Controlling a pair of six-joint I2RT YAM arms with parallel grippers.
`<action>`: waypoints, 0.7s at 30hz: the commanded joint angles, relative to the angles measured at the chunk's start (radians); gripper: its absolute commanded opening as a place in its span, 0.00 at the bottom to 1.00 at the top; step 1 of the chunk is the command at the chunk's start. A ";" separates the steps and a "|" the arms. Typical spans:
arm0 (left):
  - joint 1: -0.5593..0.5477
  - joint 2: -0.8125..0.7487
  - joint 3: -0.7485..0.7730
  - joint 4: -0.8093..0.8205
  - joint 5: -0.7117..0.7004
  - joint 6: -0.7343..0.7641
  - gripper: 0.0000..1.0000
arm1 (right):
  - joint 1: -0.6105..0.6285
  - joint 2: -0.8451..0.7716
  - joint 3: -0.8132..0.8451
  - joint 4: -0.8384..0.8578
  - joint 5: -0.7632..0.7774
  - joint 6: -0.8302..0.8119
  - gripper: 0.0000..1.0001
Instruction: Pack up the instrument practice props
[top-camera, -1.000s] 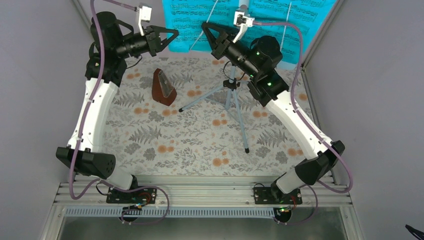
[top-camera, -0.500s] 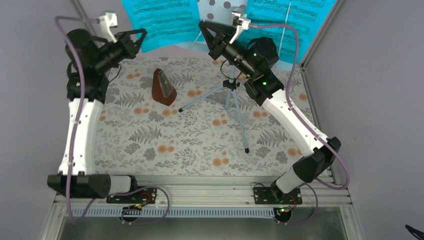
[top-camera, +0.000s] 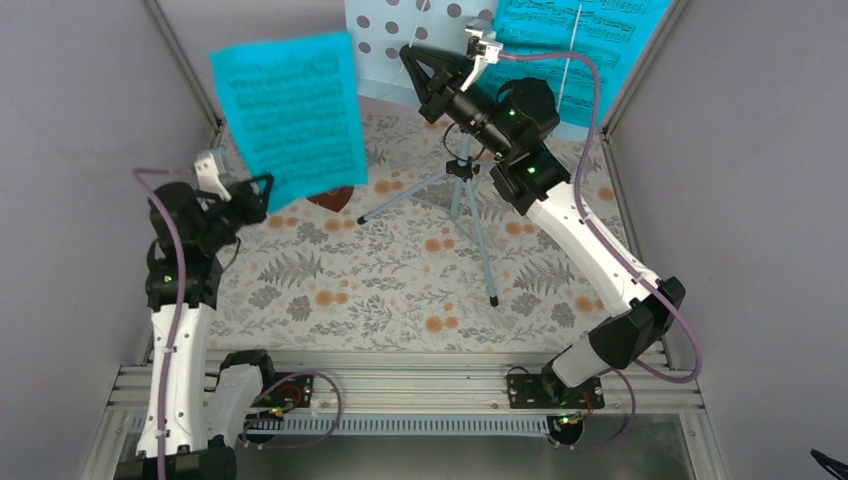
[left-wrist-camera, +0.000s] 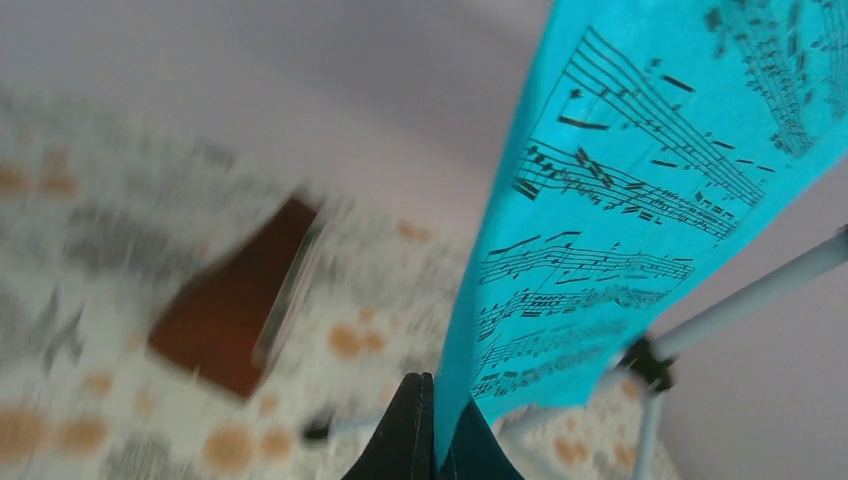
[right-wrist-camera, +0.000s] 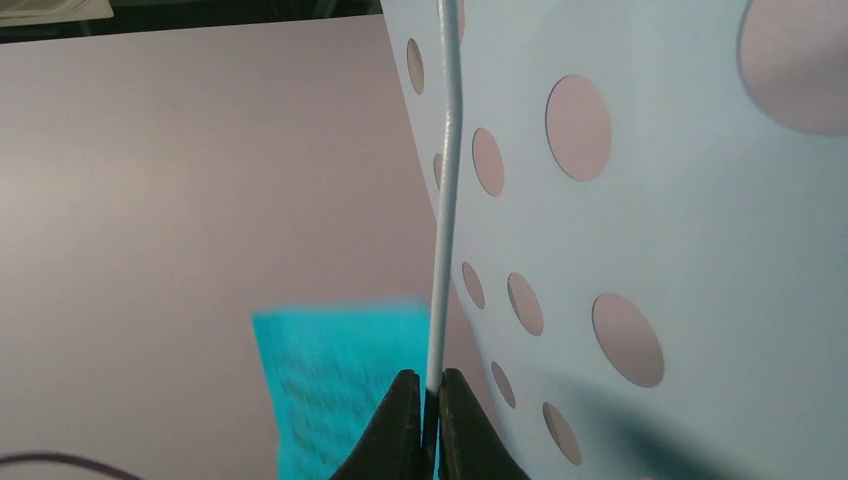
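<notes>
Left arm (top-camera: 175, 330) bent upright, left tool (left-wrist-camera: 435, 400) pinching teal sheet (top-camera: 290, 110) aloft; right arm (top-camera: 580, 240) extended, right tool (right-wrist-camera: 432, 385) clenched on music stand (top-camera: 395, 45) wire (right-wrist-camera: 446, 200).

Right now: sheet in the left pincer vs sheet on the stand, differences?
The held sheet, in the left pincer, is clear of the music stand; the stand's sheet lies against it. From above, the held sheet shows whole; the stand's sheet is cut off by the frame. Both are teal printed music.
</notes>
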 joint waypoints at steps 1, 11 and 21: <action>0.007 -0.062 -0.190 -0.094 0.041 0.040 0.02 | -0.003 -0.032 -0.031 -0.021 0.016 -0.041 0.04; -0.120 0.097 -0.395 -0.082 0.166 0.105 0.02 | -0.004 -0.014 -0.026 -0.036 -0.017 -0.053 0.05; -0.523 0.351 -0.381 0.081 0.062 0.012 0.02 | -0.006 -0.025 -0.022 -0.099 0.012 -0.099 0.09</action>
